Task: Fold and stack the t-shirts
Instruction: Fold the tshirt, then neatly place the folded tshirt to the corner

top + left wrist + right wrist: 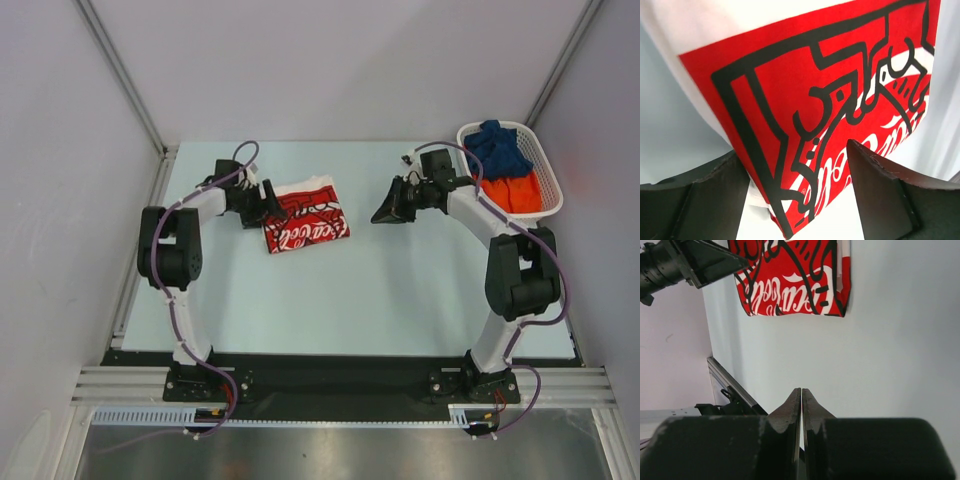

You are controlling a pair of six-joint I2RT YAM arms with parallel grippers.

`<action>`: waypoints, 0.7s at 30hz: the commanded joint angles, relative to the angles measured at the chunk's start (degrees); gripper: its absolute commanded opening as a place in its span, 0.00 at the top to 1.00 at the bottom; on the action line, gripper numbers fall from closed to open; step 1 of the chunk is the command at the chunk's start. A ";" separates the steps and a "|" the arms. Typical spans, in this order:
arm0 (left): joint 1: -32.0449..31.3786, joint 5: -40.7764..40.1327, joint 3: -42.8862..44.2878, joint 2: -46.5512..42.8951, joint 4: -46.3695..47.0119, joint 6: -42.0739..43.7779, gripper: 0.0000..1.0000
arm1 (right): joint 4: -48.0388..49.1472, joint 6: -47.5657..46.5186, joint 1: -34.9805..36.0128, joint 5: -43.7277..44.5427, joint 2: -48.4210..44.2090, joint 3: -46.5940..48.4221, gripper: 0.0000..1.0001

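The white shirt (805,95) runs past the top edge of the left wrist view, and the right wrist view crops it at the top. In the basket (548,175), the blue shirt (498,148) and orange shirt (515,192) lie bunched, too small to make out any folds or prints.

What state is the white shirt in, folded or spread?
Folded: the white shirt lies as a compact rectangle on the table, no sleeves sticking out.
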 commanded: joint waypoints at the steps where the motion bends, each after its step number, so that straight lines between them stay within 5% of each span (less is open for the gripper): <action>1: -1.63 -3.46 -2.40 2.06 -6.93 -2.24 0.20 | 3.44 -0.07 -0.22 -1.51 -3.13 -0.67 0.92; 5: -2.69 -2.94 -0.56 4.34 -6.06 -3.65 0.29 | 4.50 0.10 -0.31 -1.78 -3.31 -1.99 0.92; 10: -2.60 -5.39 1.81 5.31 -2.80 -5.59 0.62 | 4.24 -0.34 -0.23 -1.78 -5.68 -5.24 0.93; 14: -2.60 -8.81 8.22 7.16 -6.04 -4.02 1.00 | 3.27 -0.60 -0.14 -1.69 -8.93 -8.84 0.93; 21: -0.58 -22.15 27.71 12.69 -21.33 5.20 1.00 | -0.15 -1.74 0.82 -0.29 -15.26 -14.20 0.94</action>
